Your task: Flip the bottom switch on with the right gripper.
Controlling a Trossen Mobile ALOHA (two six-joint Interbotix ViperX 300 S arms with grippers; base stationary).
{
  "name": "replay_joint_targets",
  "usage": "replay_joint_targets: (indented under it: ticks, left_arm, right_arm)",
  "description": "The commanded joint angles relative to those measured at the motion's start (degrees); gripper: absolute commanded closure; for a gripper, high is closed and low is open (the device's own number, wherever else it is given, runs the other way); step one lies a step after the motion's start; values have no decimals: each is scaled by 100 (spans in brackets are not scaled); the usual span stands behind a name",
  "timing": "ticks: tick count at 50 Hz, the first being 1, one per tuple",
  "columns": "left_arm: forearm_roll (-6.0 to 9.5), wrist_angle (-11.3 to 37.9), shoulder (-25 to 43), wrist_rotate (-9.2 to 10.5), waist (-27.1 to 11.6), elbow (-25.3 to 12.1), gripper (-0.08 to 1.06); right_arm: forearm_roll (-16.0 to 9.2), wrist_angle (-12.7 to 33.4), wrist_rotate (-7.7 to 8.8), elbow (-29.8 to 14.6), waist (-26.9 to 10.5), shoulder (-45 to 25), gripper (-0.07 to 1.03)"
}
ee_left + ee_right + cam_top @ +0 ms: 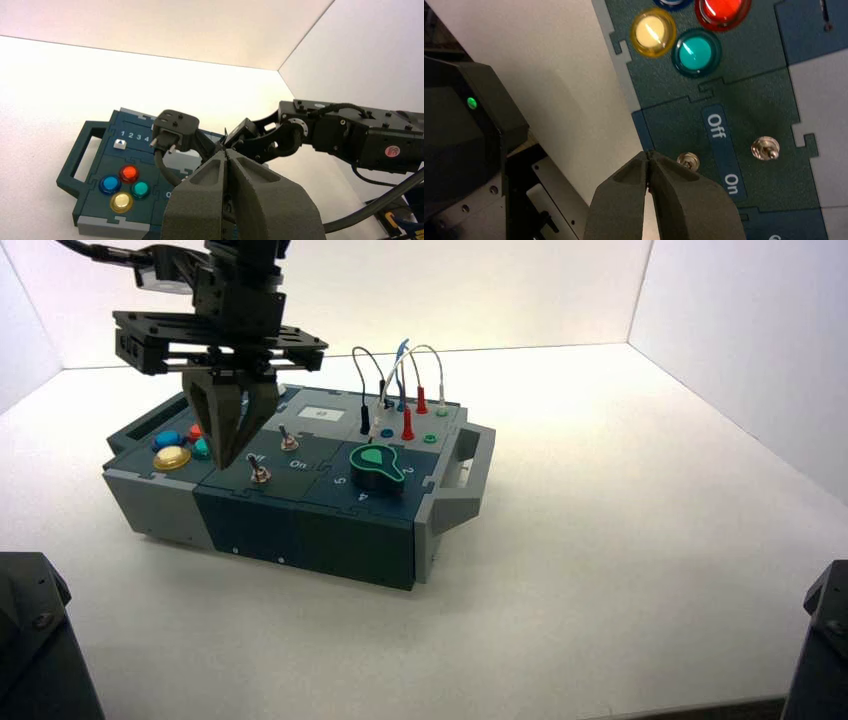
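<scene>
The bottom switch [259, 474], a tiny silver toggle on a round nut, sits near the box's front edge, by the lettering "Off" and "On". In the right wrist view this bottom switch [688, 161] lies just beside my fingertips, on their label side. My right gripper [230, 462] hangs over the box's left half, shut, with nothing between its fingers [624, 200]; the tip of the right gripper [649, 155] does not clearly touch the lever. A second, like switch [765, 148] stands farther back. My left gripper [227, 155] is shut and held away from the box.
Yellow [653, 31], teal [696, 51] and red [722, 10] push buttons are close to the gripper on the box's left end. A green knob [378, 465] and plugged wires [405, 390] take up the right half. The box's grey handle [470, 465] sticks out to the right.
</scene>
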State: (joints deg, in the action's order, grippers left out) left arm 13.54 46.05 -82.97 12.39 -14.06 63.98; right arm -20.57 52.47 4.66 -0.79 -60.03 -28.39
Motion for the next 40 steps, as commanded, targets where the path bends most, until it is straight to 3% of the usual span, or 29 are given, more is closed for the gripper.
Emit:
replay_joint_targets:
  ticks: [1,40]
  left_arm:
    - [-18,-44,149,-44,44,-149,101]
    - [-18,-114,281,-105,35,-264,101]
  right_arm:
    - [-35,9,62,-202,9,105,98]
    - [0,18,105,-229,334,-18,99]
